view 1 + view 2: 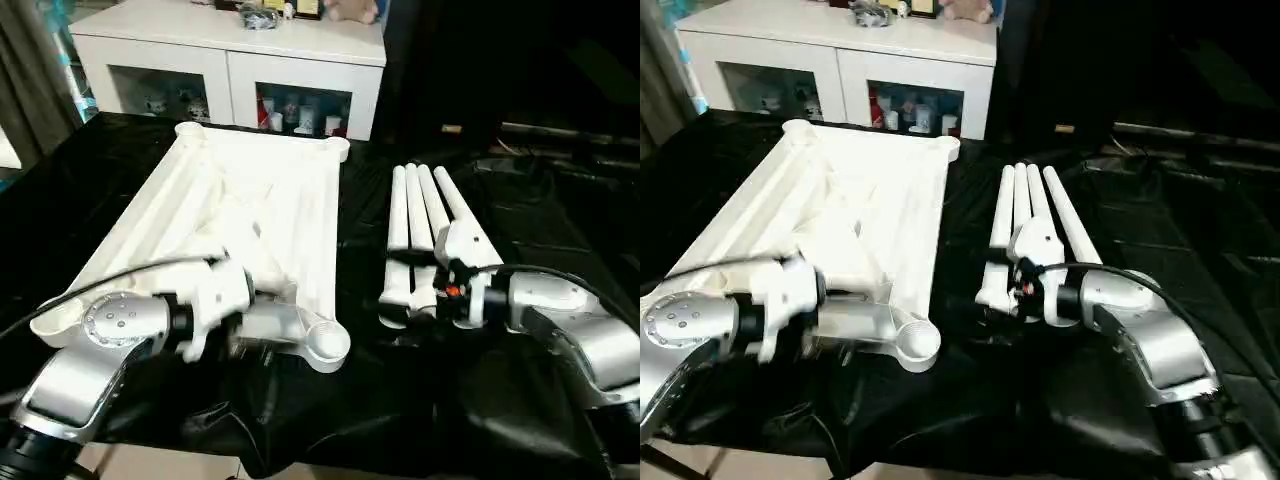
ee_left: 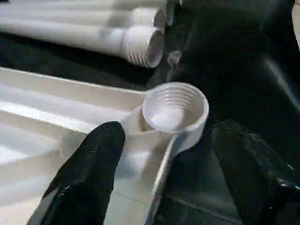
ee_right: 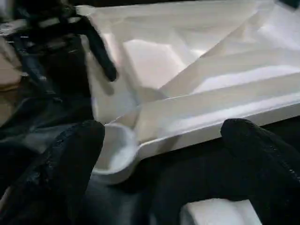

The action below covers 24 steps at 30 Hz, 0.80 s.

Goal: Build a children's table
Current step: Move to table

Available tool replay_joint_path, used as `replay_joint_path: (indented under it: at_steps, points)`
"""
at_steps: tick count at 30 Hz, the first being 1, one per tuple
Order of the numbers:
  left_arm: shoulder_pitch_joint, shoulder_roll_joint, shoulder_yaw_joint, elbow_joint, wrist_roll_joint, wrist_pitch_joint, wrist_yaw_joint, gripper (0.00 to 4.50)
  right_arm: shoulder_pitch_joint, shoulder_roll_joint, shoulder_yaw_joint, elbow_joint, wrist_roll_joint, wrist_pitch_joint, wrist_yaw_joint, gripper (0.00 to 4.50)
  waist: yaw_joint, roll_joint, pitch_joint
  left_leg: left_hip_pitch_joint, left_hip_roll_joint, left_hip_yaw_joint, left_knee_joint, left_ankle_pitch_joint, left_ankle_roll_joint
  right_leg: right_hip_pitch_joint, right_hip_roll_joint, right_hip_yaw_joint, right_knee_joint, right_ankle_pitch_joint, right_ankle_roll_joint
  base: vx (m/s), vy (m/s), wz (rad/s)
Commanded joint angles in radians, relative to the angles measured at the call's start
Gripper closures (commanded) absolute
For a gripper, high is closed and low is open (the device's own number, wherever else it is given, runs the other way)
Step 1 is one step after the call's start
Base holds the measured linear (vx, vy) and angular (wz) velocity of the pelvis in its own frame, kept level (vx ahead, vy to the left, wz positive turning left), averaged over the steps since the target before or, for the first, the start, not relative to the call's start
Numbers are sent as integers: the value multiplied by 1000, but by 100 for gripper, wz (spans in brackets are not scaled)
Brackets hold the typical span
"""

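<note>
A white cabinet (image 1: pixel 228 62) with glass doors stands at eleven o'clock, small items behind its panes. Black cloth (image 1: pixel 420 400) drapes the table, wrinkled toward six o'clock.

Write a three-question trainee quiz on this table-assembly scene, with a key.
1. True or false: the table top lies underside up.
2. How many legs lie beside it? A) two B) four C) six
3. Which threaded part sits between the left gripper fingers' tips?

Key: 1 true. 2 B. 3 the near corner socket, not yet holding a leg; the fingers stand apart on either side.
</note>
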Motion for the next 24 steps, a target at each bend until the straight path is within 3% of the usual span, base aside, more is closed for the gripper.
replay_joint_path:
  at_steps: [1, 5, 8, 11, 16, 19, 20, 24]
  points:
    - [-30, 14, -27, 41, 41, -10, -13, 137, 8, -22, 29, -26, 11, 19, 24, 0, 1, 16, -49, 1, 44, -10, -98, -209, -9, 23, -65, 37, -84, -161, -200, 0, 0, 0]
    - [-41, 40, -50, 73, 82, 29, -9, 182, 21, -30, 46, -38, -1, 21, 36, 0, 2, 14, -62, -2, 42, -6, -86, -89, 14, 32, -62, 35, -65, 48, -232, 0, 0, 0]
    - [-38, 67, -65, 73, 96, 33, -24, 186, 22, -29, 50, -41, -16, 23, 37, 0, 3, 14, -63, -6, 41, -2, -81, -29, 42, 30, -62, 35, -59, 138, -254, 0, 0, 0]
    - [-32, 82, -73, 72, 112, 24, -29, 220, 20, -29, 57, -42, -27, 26, 34, 0, 4, 14, -58, -5, 44, 0, -84, -69, 42, 28, -64, 34, -64, 82, -263, 0, 0, 0]
    - [-12, 94, -85, 55, 128, 10, -39, 267, 14, -32, 63, -40, -27, 27, 33, 0, 3, 13, -51, -1, 49, -1, -92, -147, 12, 24, -67, 36, -73, -45, -247, 0, 0, 0]
    - [-17, 85, -87, 60, 156, -39, -3, 279, 10, -26, 67, -36, -38, 24, 36, 0, 5, 12, -52, -3, 49, -2, -91, -137, 12, 24, -67, 37, -73, -34, -241, 0, 0, 0]
    - [-20, 76, -85, 67, 170, -60, 17, 292, 9, -24, 68, -33, -43, 20, 35, 0, 5, 7, -54, -4, 48, -1, -90, -121, 17, 25, -67, 37, -71, -13, -240, 0, 0, 0]
    - [-8, 77, -106, 59, 218, -81, 40, 312, 6, -20, 80, -23, -58, 9, 33, 0, 5, 7, -54, -6, 47, -1, -89, -99, 24, 26, -66, 36, -68, 15, -239, 0, 0, 0]
